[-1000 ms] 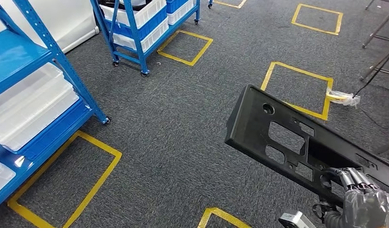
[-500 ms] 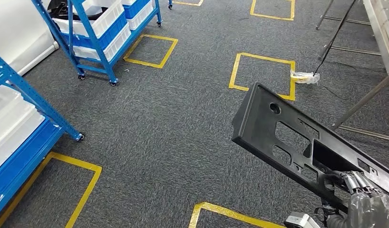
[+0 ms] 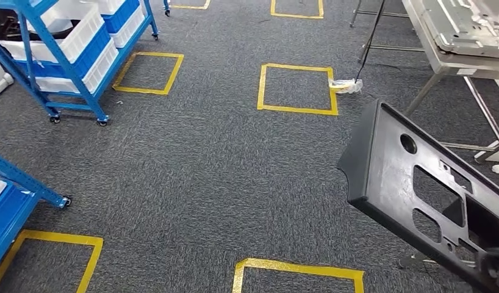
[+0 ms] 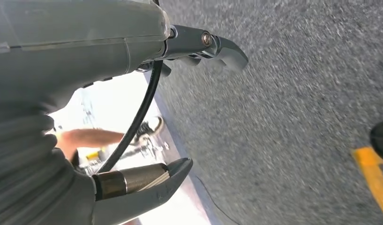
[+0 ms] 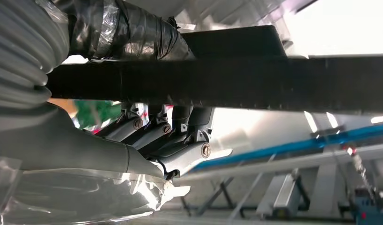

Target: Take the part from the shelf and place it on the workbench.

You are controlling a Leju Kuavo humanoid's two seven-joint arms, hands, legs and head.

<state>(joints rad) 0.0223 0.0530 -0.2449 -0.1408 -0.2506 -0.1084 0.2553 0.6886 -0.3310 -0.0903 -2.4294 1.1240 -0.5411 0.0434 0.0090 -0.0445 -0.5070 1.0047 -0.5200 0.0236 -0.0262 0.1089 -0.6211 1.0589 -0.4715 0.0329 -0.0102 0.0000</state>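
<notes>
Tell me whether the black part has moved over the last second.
Yes. The black part has passed the yellow floor square and its tape roll, towards the workbench; the camera turned too.

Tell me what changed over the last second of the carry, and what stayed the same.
The robot has turned right: the blue shelves slid off to the left and the workbench came into the head view at the upper right. The whole scene shifted with the camera, not the things. The right hand still grips the black part; the left hand still holds nothing.
</notes>
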